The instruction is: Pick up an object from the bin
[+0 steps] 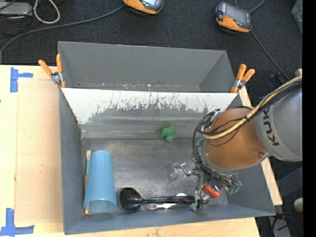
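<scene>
Camera view puts the grey metal bin (148,68) in front of you, its floor mostly bare and scuffed. From the right side the arm (286,127) reaches in, and its rounded orange cover (232,142), with cables looped over it, hangs above the bin's right part.

Next in size you have a light blue plastic cup (99,181) lying on its side along the left wall, its open mouth turned to the bottom of the view. Just beside its mouth sits the round bowl of a black ladle (160,201). The ladle lies flat along the front wall, with its handle running to the right.

The gripper (200,201) sits low under the orange cover, in the front right part of the bin, right at the end of that ladle handle. You cannot tell from here whether the claw is spread or pressed together, nor whether it has the handle in its grip.

A small green lump (168,133) rests well apart from all this, near the foot of the back wall. Smallest is a red bit (213,191) just beside the gripper; whether it is a loose thing or part of the robot you cannot tell.
</scene>
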Tool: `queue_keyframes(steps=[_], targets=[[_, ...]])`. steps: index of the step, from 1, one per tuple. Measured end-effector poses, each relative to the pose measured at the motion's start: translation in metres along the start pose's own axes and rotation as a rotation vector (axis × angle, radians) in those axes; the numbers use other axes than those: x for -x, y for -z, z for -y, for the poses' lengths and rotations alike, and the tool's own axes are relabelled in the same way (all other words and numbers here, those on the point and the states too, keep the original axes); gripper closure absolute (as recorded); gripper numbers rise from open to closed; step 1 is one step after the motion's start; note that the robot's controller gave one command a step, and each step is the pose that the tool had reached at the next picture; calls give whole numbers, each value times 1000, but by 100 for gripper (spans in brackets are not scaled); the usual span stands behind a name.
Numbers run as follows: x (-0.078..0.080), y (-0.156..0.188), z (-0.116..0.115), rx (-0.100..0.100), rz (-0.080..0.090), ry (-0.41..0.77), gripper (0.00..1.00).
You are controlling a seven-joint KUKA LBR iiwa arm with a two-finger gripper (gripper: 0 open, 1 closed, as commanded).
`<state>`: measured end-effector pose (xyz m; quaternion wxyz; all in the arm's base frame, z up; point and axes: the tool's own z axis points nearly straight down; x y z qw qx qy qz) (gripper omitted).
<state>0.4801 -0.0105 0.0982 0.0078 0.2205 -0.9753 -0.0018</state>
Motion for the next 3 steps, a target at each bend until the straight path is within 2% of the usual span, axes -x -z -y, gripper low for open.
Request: queue_keyframes(steps=[1,2,3], targets=[[20,-29,-4,-3,14,60,0],[30,-28,-73,-2,9,201,100],[30,-28,-73,-2,9,200,100]])
